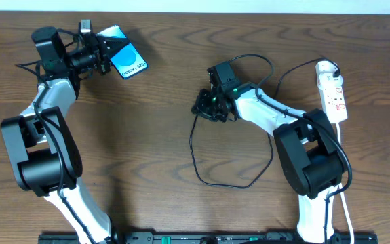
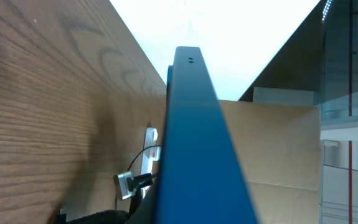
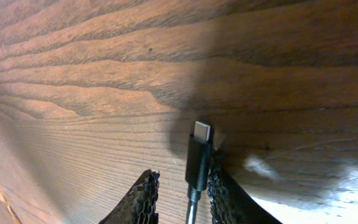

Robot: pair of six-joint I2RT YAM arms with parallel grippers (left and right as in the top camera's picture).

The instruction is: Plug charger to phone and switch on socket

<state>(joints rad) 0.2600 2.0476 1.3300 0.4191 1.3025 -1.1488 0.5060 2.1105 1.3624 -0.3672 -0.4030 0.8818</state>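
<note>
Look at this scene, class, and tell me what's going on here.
Two robot arms are working at a wooden table. The left gripper holds the phone at the far left. The right gripper, near the middle, has the charger plug tip between its fingers, against one of them; whether it is clamped is unclear. The plug is not in the phone yet, and the socket lies untouched at the right edge.

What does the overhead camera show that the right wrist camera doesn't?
Only overhead: the phone in the left claw, the socket, and the charger's whole loop. Only right wrist: the plug tip's metal end, close up between the fingers. Both: the charger, the right claw, the wooden table.
</note>
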